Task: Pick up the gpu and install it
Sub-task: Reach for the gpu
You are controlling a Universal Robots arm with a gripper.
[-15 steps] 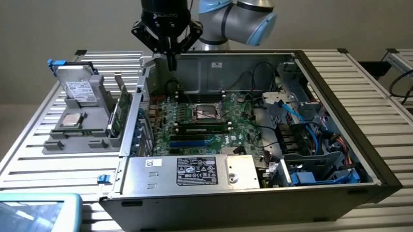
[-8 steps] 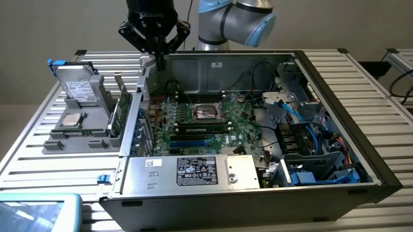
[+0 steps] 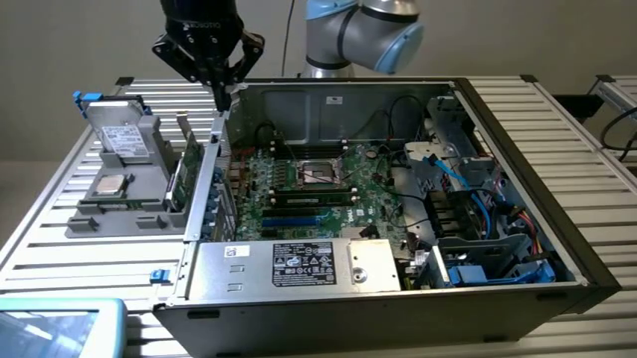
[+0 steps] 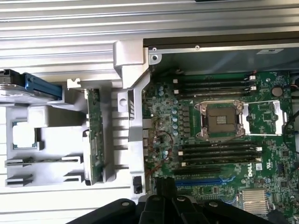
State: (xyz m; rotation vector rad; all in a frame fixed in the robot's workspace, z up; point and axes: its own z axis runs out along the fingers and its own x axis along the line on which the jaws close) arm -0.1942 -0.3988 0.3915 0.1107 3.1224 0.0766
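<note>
An open computer case (image 3: 298,104) lies on its side on a slatted metal tabletop (image 3: 60,246), with its green motherboard (image 3: 318,194) facing up. The processor socket (image 3: 321,173) sits near the middle of the board, and a silver power supply (image 3: 298,265) with a white label fills the near edge of the case. Just beside the case, on the exterior view's left, a grey holder tray (image 3: 110,220) rests on the tabletop. The gpu (image 3: 184,175) stands on its long edge in a slot of this tray, on the side closest to the case wall, with its metal bracket end pointing to the back of the scene. The tray also holds a hard drive (image 3: 124,138) with a white label, propped up at the back, and a square processor chip (image 3: 110,185) lying flat in front of it. The black gripper (image 3: 221,101) hangs above the back corner of the case's wall, near the bracket end of the gpu but not touching it. Its fingers are clenched together into a point and grasp nothing. In the wrist view the gripper (image 4: 164,183) sits over the edge of the motherboard (image 4: 210,140), with the gpu (image 4: 95,135) upright in the tray (image 4: 51,116) to one side of the case wall.
</note>
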